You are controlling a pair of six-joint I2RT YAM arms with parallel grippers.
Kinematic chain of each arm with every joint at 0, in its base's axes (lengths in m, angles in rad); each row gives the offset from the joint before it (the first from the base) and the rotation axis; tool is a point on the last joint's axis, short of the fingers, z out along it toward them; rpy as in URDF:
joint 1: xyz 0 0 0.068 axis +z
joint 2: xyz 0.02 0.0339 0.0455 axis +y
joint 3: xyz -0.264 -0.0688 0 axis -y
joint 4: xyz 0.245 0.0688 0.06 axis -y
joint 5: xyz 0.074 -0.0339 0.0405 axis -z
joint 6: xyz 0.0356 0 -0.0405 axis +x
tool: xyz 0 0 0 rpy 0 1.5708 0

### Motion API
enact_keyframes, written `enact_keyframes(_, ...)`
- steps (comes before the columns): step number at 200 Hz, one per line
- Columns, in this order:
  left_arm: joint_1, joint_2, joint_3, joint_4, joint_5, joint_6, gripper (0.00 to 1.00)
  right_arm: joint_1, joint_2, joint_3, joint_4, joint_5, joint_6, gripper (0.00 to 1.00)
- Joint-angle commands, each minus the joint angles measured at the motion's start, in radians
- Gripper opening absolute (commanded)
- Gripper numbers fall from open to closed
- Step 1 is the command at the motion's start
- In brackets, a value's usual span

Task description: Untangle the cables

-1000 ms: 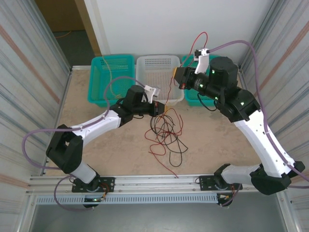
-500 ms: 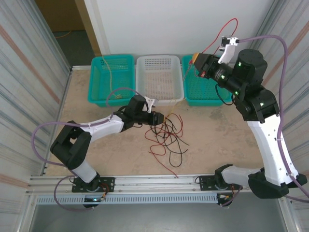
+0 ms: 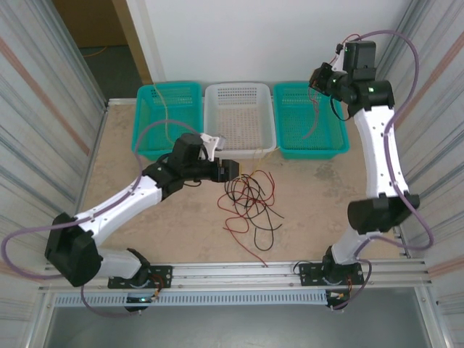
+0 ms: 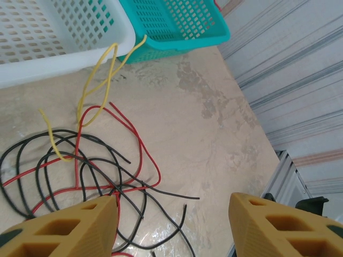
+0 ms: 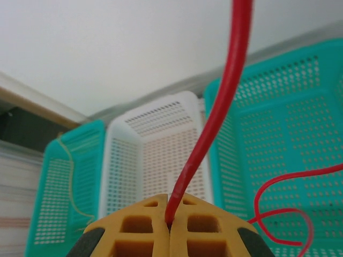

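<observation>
My R gripper (image 5: pixel 172 217) pinches thin red wire (image 5: pixel 214 123), L gripper (image 4: pixel 171 206) half-open/empty; springy wire may flop outside teal mesh basket (image 5: pixel 300 123).

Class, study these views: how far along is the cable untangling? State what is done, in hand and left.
Done: one yellow cable lies in the left teal basket. In hand: the right gripper, raised over the right teal basket, is shut on a red cable. Left: black, red and yellow strands lie crossed in a pile of cables on the table, with the left gripper open near it, holding nothing.
</observation>
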Motion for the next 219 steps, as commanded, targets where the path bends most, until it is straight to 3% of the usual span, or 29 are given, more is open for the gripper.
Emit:
enact_keyframes(1,0.021,-0.044,-0.001,-0.111,-0.029,0.017,0.57,-0.02,0.074,0.066,-0.11,-0.049,-0.03,0.0)
enact_keyframes(22,0.028,-0.062,-0.011,-0.135,-0.032,0.021,0.57,-0.027,0.143,0.095,-0.146,-0.1,-0.016,0.0)
enact_keyframes(47,0.028,-0.058,-0.015,-0.146,-0.022,0.017,0.57,-0.029,0.2,0.112,-0.159,-0.098,-0.027,0.29)
enact_keyframes(59,0.028,-0.056,-0.014,-0.145,-0.016,0.011,0.58,-0.032,0.233,0.143,-0.178,-0.089,-0.041,0.38)
enact_keyframes(91,0.029,-0.05,-0.004,-0.153,-0.024,-0.002,0.59,-0.033,0.311,0.274,-0.282,-0.047,-0.071,0.48)
enact_keyframes(116,0.037,-0.042,0.0,-0.171,-0.043,0.0,0.59,0.002,0.259,0.232,-0.291,-0.02,-0.084,0.54)
enact_keyframes(137,0.063,-0.035,0.0,-0.181,-0.048,-0.007,0.56,0.105,0.134,0.046,-0.24,0.067,-0.101,0.55)
enact_keyframes(163,0.109,-0.039,-0.025,-0.135,0.004,-0.04,0.53,0.275,-0.08,-0.338,-0.06,0.177,-0.036,0.56)
enact_keyframes(198,0.128,-0.038,-0.031,-0.123,0.035,-0.048,0.49,0.425,-0.278,-0.758,0.161,0.201,0.162,0.53)
enact_keyframes(219,0.13,-0.038,-0.034,-0.126,0.042,-0.047,0.49,0.471,-0.315,-0.892,0.263,0.201,0.213,0.51)
